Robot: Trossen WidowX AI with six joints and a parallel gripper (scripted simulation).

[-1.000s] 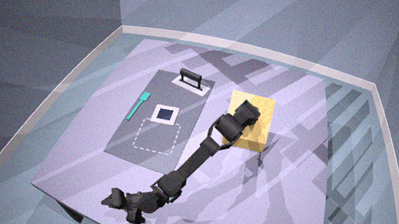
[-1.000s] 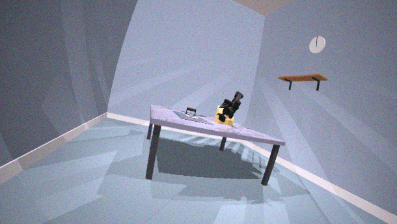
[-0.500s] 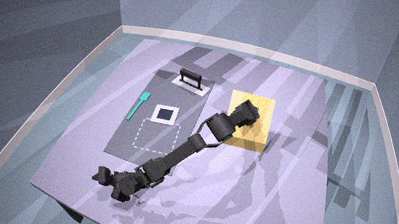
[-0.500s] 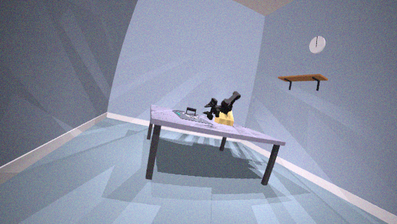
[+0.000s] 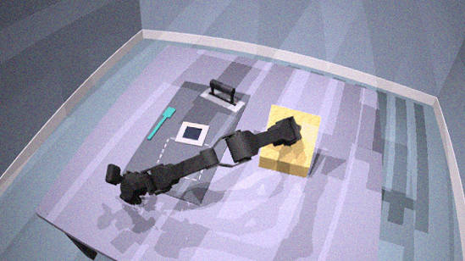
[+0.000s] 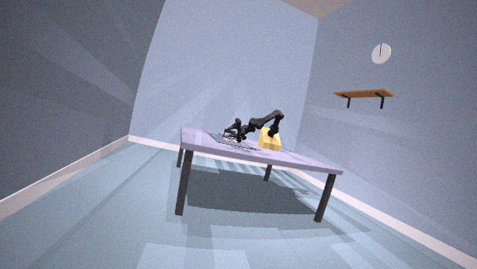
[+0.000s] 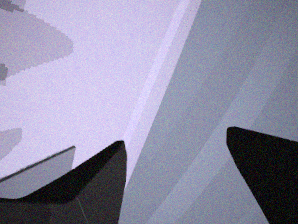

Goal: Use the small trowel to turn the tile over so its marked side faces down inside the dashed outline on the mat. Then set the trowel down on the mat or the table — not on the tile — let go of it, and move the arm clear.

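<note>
From my console, the hand (image 5: 117,177) hovers nearest, fingers apart around nothing, over the near left of the surface (image 5: 265,224). Past it on the grey mat (image 5: 150,158) I see the dashed outline (image 5: 167,148), then the tile (image 5: 192,133) dark side up just beyond it, and the teal spatula (image 5: 161,123) lying alongside.

The top view looks steeply down from above the table (image 5: 265,224), taking in all four edges. The exterior view stands far off above table level — the table (image 6: 297,158) sits small, one corner nearest. The wrist view looks past two dark fingers at a table edge — close up.
</note>
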